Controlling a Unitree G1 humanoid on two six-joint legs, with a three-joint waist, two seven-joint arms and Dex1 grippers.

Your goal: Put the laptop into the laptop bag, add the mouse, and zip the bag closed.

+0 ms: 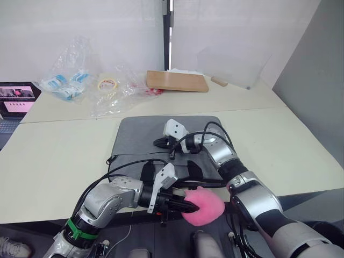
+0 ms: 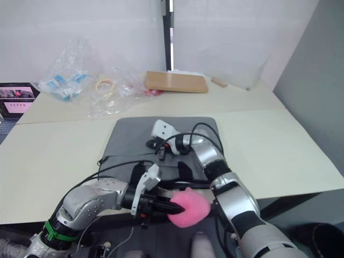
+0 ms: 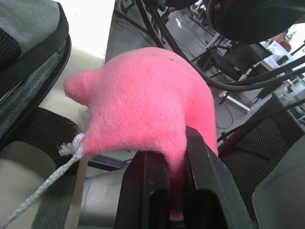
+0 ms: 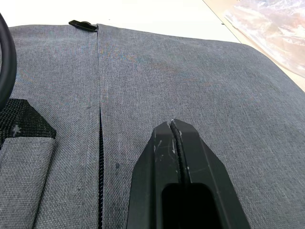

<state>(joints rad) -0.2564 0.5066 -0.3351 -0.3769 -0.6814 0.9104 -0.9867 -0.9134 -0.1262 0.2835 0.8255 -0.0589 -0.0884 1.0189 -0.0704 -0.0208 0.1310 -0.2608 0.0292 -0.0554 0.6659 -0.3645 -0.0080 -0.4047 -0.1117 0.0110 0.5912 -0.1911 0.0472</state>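
A cream table (image 1: 279, 145) stands against a white wall, with crinkled plastic bags (image 1: 80, 80), a roll of tape (image 1: 107, 84), a wooden board (image 1: 177, 81) and a small dark laptop (image 1: 15, 99) at its far and left edges. The laptop bag (image 1: 142, 134) lies flat near the front edge, its black handles (image 1: 193, 171) toward the robot. The left gripper (image 1: 180, 204) is clamped on a pink fuzzy object (image 1: 203, 205) just off the table's front edge (a white cord trails from it in the left wrist view). The right gripper (image 1: 160, 143) rests over the bag's grey fabric with its fingers (image 4: 178, 157) pressed together on nothing, beside a slit pocket seam. The step in hand appears to be closing the bag: the pink object is probably the zip pull, so a steady pull along the bag's edge while the right gripper pins the fabric flat should prevent bunching. Whether laptop and mouse lie inside cannot be told; the zip track's state is hidden behind the arms.
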